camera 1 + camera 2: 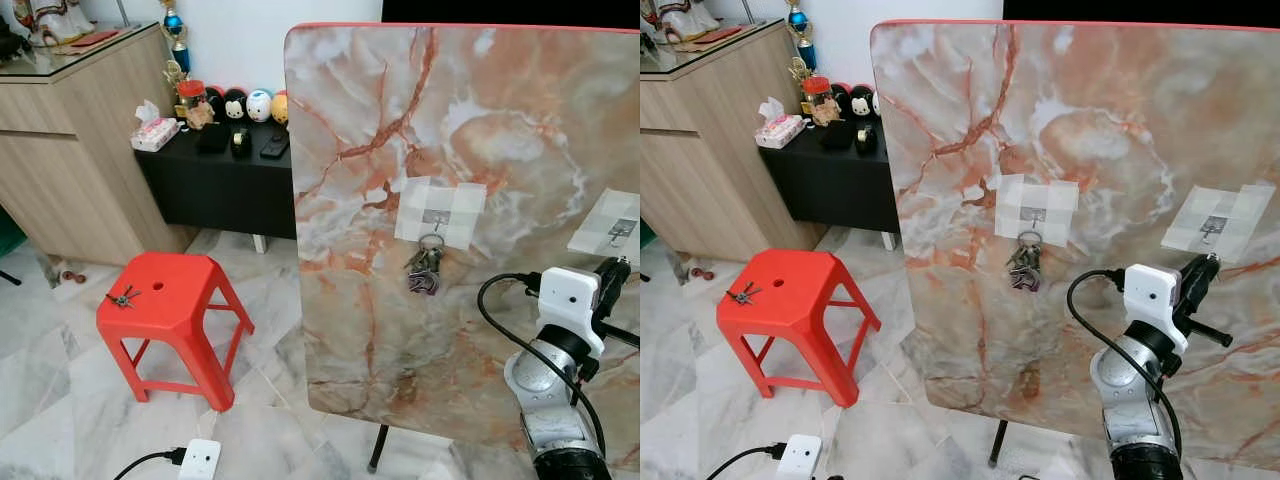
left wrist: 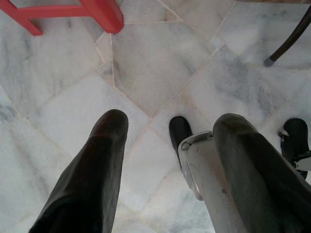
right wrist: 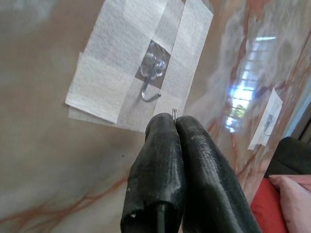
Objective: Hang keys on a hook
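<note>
3 hooks are taped to the upright marble board (image 1: pixel 480 130) in front of me. A bunch of keys (image 1: pixel 424 268) hangs from the left hook (image 1: pixel 436 216). My right gripper (image 3: pixel 174 121) is raised just below the middle hook (image 3: pixel 151 86); its fingers are pressed together on a thin metal ring (image 3: pixel 174 112) that barely sticks out at the tips. I cannot tell what hangs from it. 1 more key set (image 1: pixel 123 297) lies on the red stool (image 1: pixel 190 300). My left gripper (image 2: pixel 167 128) hangs over the marble floor (image 2: pixel 160 58), fingers spread, holding nothing.
</note>
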